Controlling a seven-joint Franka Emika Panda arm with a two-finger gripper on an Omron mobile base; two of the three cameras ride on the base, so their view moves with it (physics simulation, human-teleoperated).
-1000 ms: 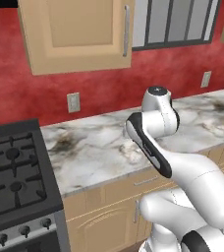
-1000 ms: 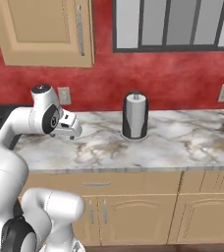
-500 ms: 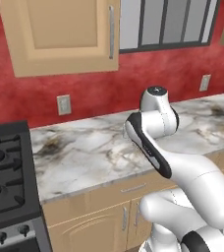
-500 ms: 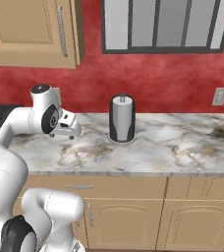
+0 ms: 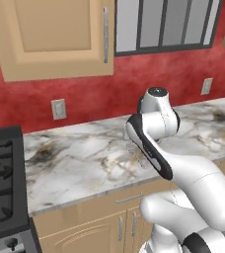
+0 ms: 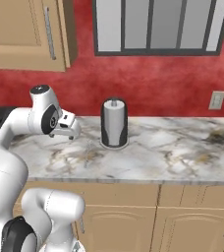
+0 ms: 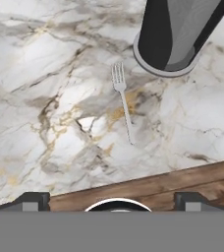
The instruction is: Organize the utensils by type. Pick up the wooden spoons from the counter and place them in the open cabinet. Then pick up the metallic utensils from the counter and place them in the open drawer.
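Here the gripper [image 6: 70, 134] hangs spread and empty above the counter [image 7: 45, 88], likely lining up on the fork [image 7: 123, 101] (just beside the paper-towel holder [image 7: 180, 34]).

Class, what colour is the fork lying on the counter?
Silver: the fork shows best in the hand view, on the veined marble counter.
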